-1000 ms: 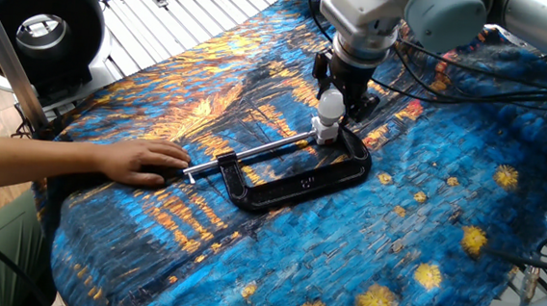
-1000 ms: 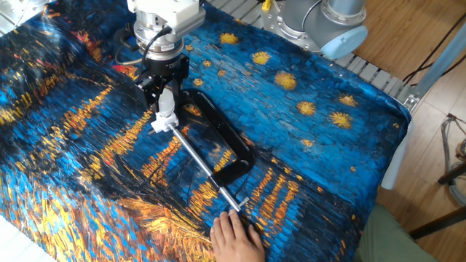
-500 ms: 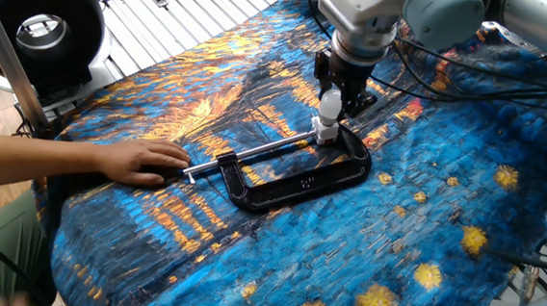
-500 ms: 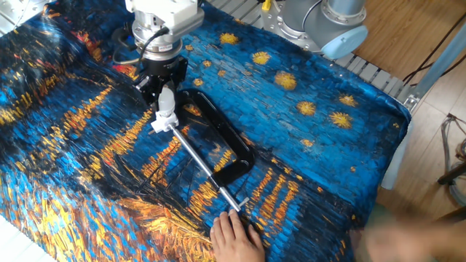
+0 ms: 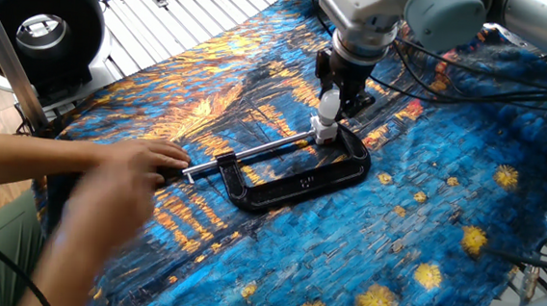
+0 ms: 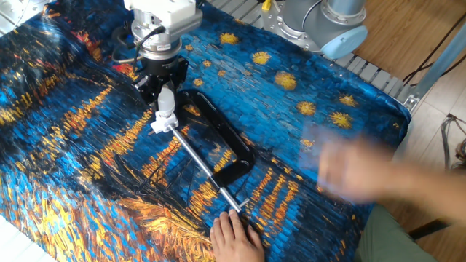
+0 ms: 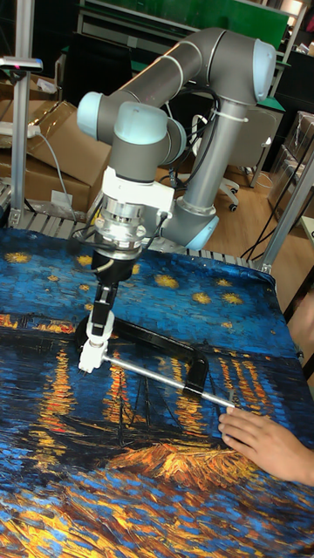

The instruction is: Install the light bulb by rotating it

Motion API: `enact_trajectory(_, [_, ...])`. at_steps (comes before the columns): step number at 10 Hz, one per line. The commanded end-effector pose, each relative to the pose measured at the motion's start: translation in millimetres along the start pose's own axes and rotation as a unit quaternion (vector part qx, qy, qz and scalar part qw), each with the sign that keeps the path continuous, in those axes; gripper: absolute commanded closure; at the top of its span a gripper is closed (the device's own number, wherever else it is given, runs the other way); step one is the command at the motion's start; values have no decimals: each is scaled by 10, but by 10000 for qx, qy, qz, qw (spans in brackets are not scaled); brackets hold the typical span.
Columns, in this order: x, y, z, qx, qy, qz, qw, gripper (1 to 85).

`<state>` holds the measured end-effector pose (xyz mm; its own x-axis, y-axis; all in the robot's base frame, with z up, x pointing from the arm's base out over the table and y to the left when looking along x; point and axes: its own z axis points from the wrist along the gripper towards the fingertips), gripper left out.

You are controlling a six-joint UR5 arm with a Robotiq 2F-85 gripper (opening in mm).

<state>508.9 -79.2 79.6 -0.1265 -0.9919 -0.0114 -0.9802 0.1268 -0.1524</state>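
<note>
Light bulb [image 5: 329, 103], clamped upright between the end effector's [image 6: 166, 97] fingers atop the white socket block [image 5: 324, 132] held in the black C-clamp [image 5: 301, 179], could cross-thread or slip if the person's hand [image 7: 266, 443] lets the clamp shift.

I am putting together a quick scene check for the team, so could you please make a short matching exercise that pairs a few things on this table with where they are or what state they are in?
Things:
1. light bulb
2. black clamp
3. hand
4. end effector

Places or states:
A. lying flat on the painted cloth
B. resting on the handle end of the clamp's long screw
C. standing upright on the small white socket block
D. closed around the bulb from above

Pairs: 1-C, 2-A, 3-B, 4-D
</note>
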Motion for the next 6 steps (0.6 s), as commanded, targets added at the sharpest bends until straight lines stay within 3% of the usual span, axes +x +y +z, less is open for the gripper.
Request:
enact_trajectory(1, [35, -31, -13, 71, 25, 329, 9994, 510])
enact_trajectory(6, [19, -10, 7, 60, 64, 1018, 9948, 590])
